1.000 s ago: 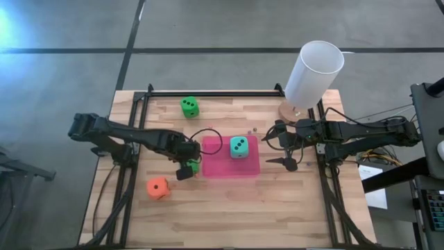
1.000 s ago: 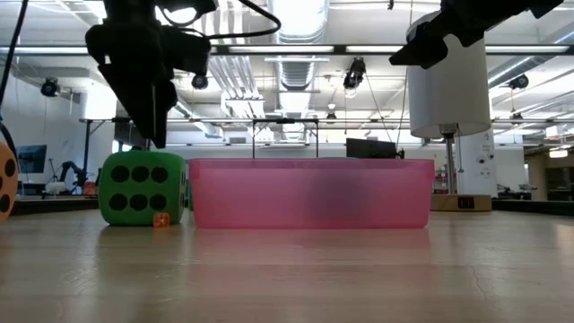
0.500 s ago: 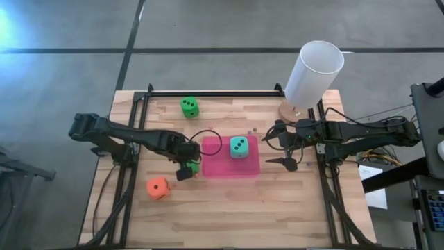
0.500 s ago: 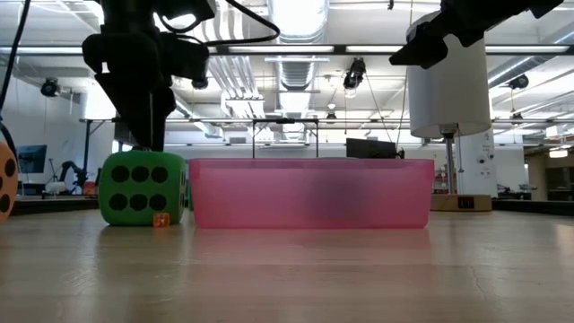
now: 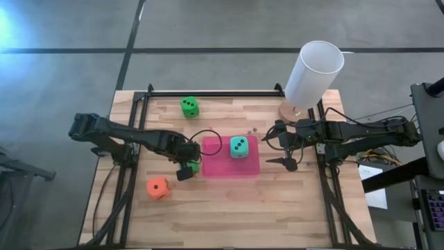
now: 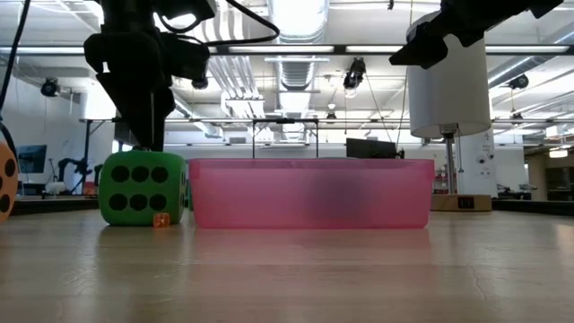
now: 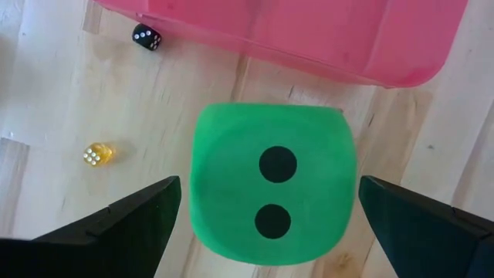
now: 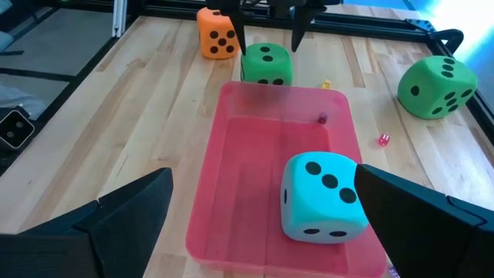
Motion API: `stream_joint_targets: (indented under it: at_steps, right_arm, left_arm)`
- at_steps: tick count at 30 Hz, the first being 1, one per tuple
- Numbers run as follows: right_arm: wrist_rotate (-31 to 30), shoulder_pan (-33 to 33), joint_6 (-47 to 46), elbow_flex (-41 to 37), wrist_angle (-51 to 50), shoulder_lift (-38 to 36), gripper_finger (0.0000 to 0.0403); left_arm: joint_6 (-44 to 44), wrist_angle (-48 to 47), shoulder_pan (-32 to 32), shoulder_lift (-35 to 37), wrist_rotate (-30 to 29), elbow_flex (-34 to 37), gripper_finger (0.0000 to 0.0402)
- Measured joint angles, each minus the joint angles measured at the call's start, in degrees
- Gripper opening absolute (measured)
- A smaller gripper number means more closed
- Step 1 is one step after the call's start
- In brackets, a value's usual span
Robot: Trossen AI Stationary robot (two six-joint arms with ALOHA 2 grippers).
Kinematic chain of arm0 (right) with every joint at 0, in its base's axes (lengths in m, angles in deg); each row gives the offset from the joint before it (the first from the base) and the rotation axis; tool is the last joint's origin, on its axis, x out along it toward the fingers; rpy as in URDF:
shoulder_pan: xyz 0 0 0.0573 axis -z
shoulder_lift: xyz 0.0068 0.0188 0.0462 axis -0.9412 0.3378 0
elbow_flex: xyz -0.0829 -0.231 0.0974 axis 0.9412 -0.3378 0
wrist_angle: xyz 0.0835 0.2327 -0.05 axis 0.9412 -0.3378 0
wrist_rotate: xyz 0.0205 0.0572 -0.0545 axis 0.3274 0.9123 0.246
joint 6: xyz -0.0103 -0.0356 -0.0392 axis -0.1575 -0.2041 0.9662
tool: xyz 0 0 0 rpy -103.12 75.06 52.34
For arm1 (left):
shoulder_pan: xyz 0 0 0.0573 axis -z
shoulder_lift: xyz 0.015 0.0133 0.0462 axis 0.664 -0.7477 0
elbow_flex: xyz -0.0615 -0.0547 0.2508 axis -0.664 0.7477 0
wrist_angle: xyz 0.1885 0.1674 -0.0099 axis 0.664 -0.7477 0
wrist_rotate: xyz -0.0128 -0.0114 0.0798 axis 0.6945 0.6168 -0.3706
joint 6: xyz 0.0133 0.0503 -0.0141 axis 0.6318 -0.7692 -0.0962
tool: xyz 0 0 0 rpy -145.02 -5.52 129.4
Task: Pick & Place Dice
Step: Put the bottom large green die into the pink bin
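1. My left fingers (image 5: 187, 169) hang spread wide over the green die (image 7: 272, 183) just beside the pink tray (image 5: 246, 169), one finger on each side of it and neither touching; they hold nothing.
2. That die sits on the wooden surface (image 5: 236, 208), its two-pip face up in my left wrist view.
3. The teal die (image 5: 239, 146) sits inside the pink tray.
4. The orange die (image 5: 157, 187) lies on the surface near my left arm; the second green die (image 5: 189, 106) lies toward the far edge.
5. My right fingers (image 5: 286, 149) wait wide open and empty, beside the tray, near the white cylinder (image 5: 313, 74).
6. Two tiny dice, one black (image 7: 146, 36) and one yellow (image 7: 96, 154), lie near the green die.
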Motion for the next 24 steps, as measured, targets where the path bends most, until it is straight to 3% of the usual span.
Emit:
stream_joint_targets:
  at_steps: [24]
  right_arm:
    - [-0.02,-0.02,0.02,0.0,0.0,0.0,0.04]
  left_arm:
    - [-0.03,1.44,0.42,0.0,0.98,2.06,0.04]
